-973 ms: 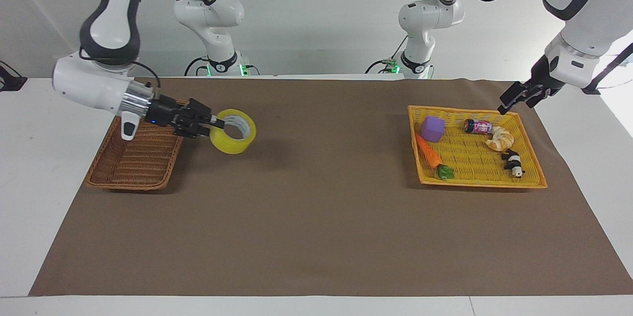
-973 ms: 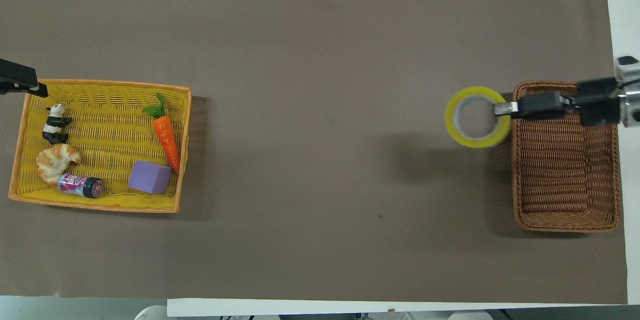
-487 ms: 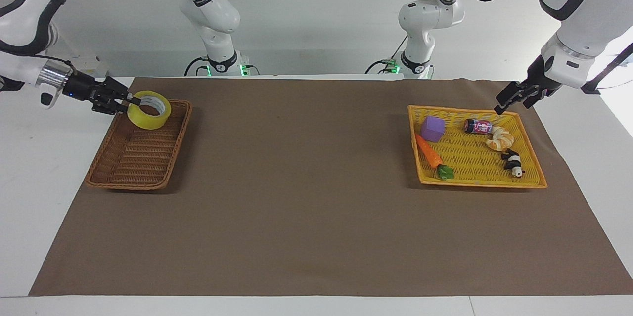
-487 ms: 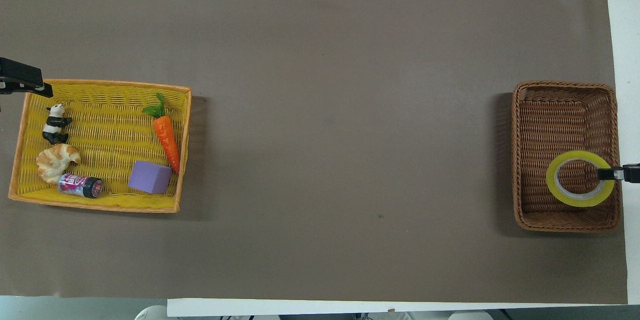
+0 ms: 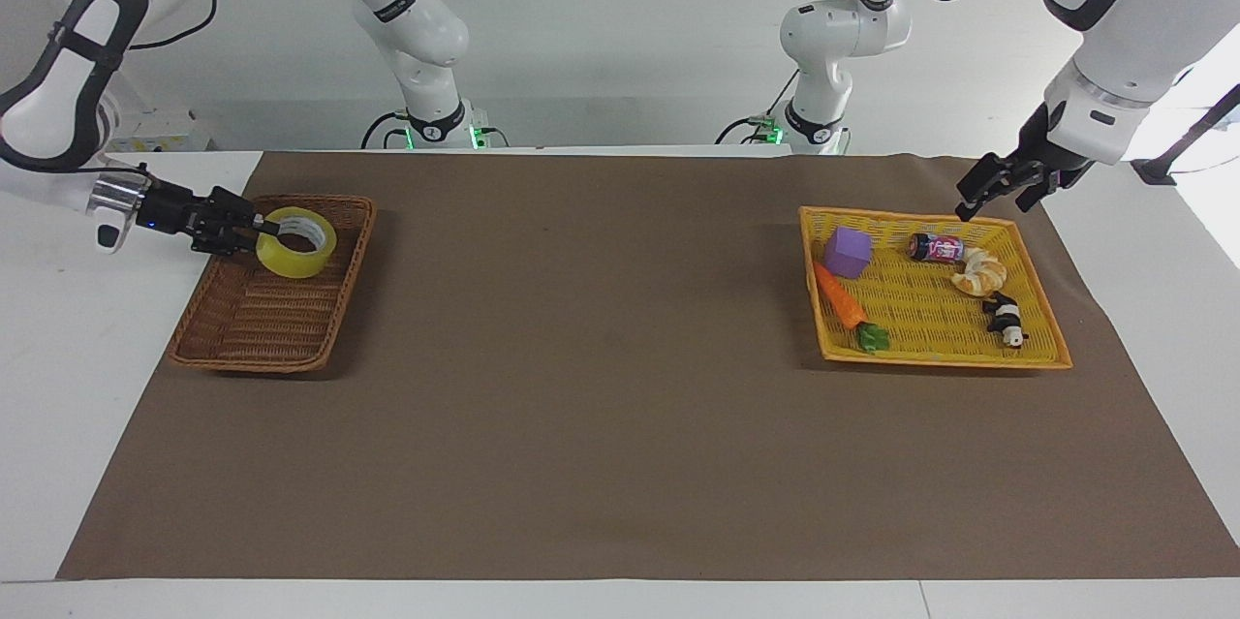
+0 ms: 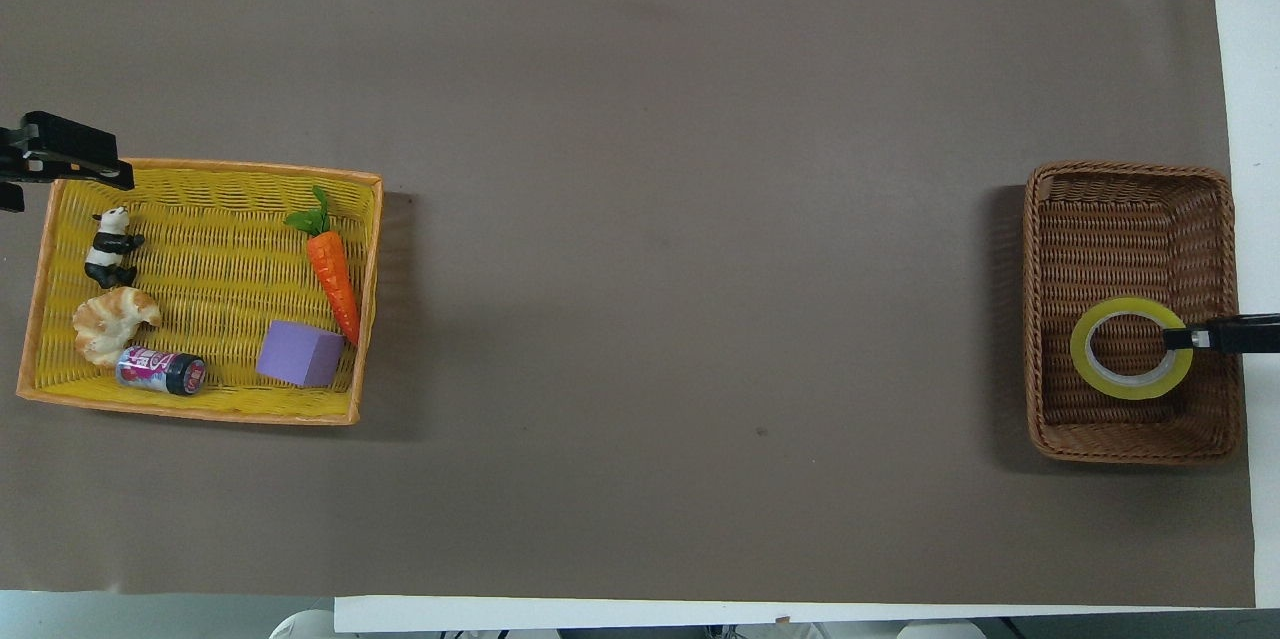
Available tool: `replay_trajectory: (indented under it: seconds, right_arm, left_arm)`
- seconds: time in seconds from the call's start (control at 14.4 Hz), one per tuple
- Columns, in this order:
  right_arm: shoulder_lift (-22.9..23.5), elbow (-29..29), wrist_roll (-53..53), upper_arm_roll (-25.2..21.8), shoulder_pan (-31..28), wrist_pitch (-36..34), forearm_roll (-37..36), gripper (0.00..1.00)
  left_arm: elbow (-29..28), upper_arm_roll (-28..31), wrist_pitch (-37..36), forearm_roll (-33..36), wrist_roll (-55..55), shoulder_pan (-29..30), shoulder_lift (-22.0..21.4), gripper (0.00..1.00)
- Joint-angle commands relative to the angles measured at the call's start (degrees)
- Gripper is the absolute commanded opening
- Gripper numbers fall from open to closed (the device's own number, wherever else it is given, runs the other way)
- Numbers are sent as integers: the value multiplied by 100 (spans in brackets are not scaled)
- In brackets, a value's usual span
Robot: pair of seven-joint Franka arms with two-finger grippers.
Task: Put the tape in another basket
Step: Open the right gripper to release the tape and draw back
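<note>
So the tape (image 5: 291,263) is finally sitting inside the wicker basket's (image 5: 262,309) outline instead of hanging out over the bare surface (image 5: 601,357) next to it like it was a second ago. The right gripper (image 5: 263,230) is reaching in from the left edge of the facing frame, and its fingers are still pinching the roll's wall, one on each flat face. Compared with half a second back, the roll is also looking a bit lower and tucked further in, at the upper end of the basket in the facing frame, which is the lower part of it in the overhead frame. I can't tell whether it's actually touching the basket floor yet. I'm guessing the carry is basically done and all that's remaining is letting go and backing out. Meanwhile the left gripper (image 5: 990,198) is just waiting in the upper right of the facing frame, over the yellow basket's (image 5: 945,359) corner, fingers spread and holding nothing.
</note>
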Motion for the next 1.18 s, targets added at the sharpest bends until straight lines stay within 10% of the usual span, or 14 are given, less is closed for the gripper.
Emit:
replay_trajectory:
  seconds: [0.0,0.56,0.63,0.7,0.76,1.11]
  right_arm:
    - [239,186,-17,25,12,48,85,0]
    - [328,160,-35,25,56,408,235,9]
    - [328,160,-35,25,56,417,235,29]
    - [328,160,-35,25,74,426,209,87]
    - [328,160,-35,25,152,469,182,100]
    - [31,248,9,25,389,952,-264,100]
  left_arm:
    - [368,513,-467,217,89,-497,155,99]
    - [475,505,-643,200,396,-454,112,99]
    - [474,504,-644,191,396,-375,111,99]
    - [474,513,-626,191,396,-357,103,99]
    - [465,513,-617,191,396,-357,103,99]
    - [299,513,-591,200,396,-330,-29,99]
